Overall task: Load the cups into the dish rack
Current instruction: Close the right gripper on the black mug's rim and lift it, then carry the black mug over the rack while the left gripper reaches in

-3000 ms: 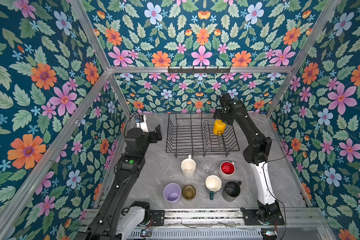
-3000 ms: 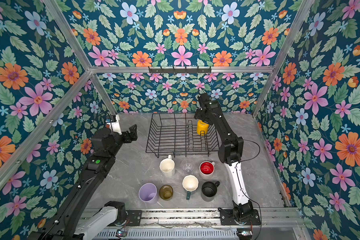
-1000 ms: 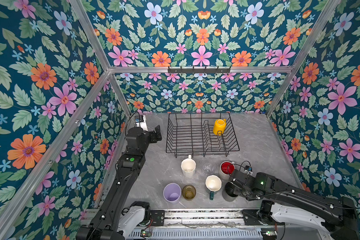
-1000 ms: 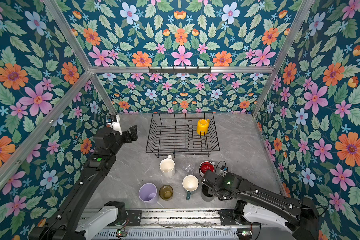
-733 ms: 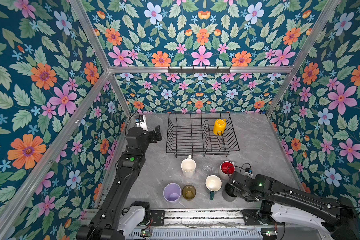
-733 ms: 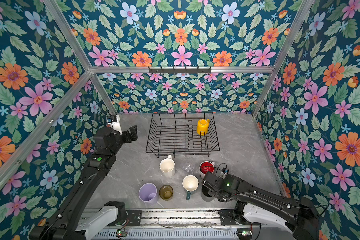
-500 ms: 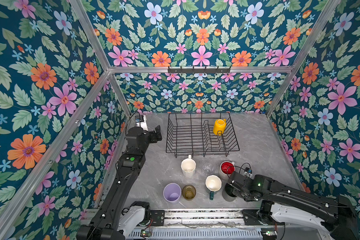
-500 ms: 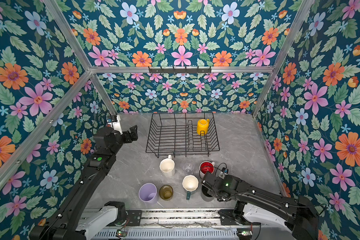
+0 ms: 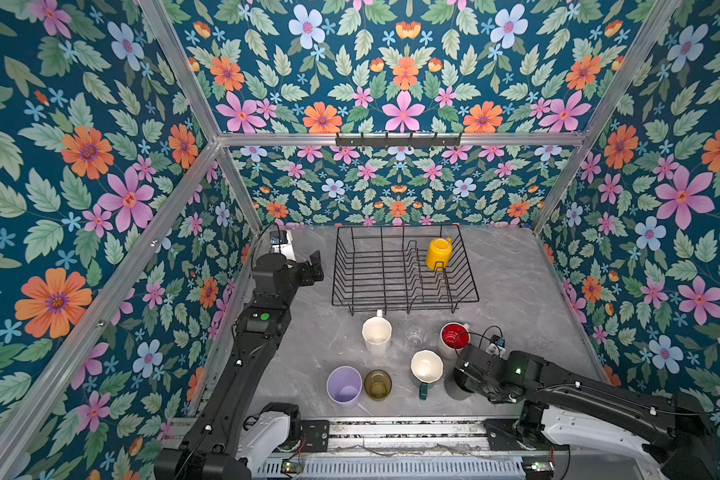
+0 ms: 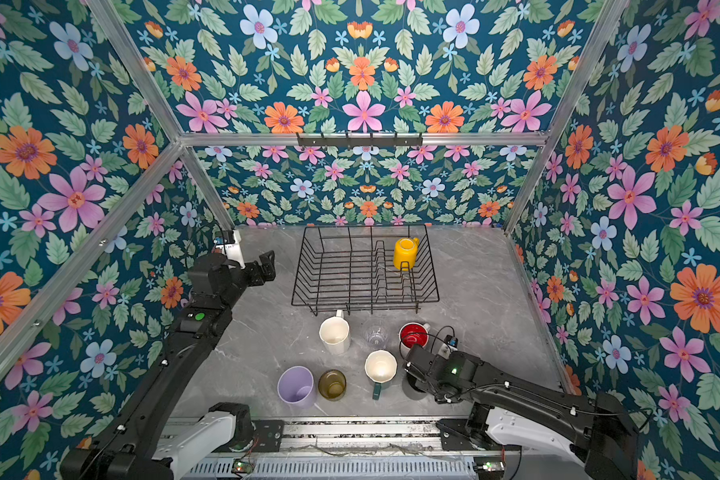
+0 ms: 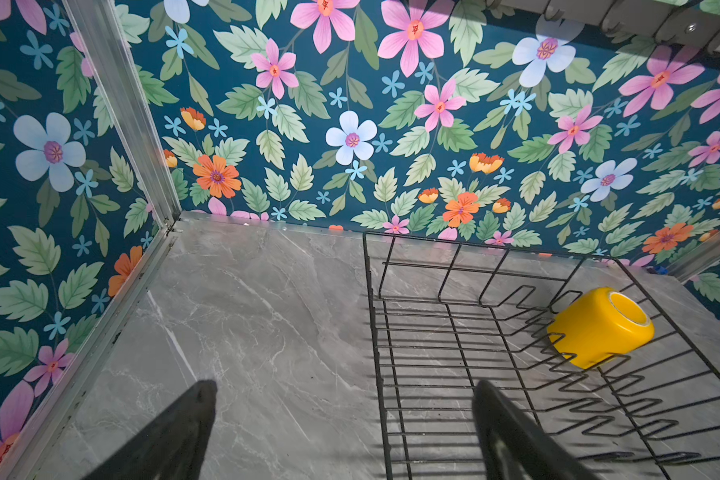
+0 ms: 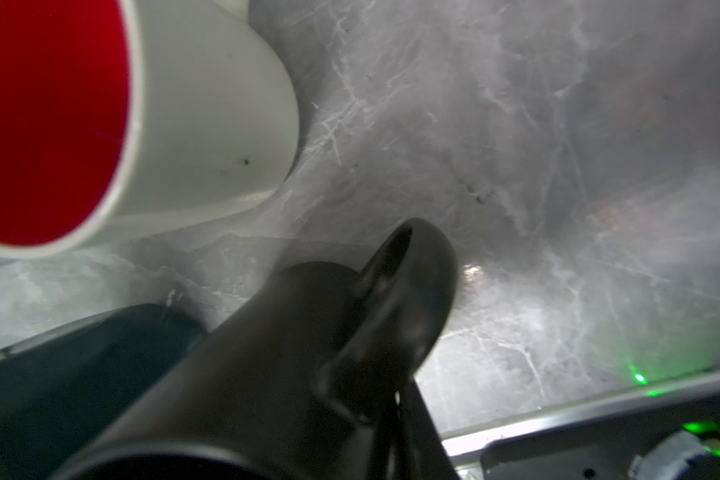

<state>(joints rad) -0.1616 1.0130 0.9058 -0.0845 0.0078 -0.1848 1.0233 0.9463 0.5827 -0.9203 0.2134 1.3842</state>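
Pickup of glossy black mug (image 12: 412, 291) was judged in hand: mug at grey counter's (image 9: 516, 291) front right, under right gripper (image 9: 460, 374); jaws' closure could not be told. Left gripper (image 11: 345, 388) jaws found apart beside black wire dish rack (image 9: 375, 270). Next: confirmed grip, straight lift called for.

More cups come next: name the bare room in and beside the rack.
The dish rack is bare left of its prongs; the yellow mug rests back right. The table between rack and right wall is bare. Crowded in front: cups in two rows, the right arm among them.
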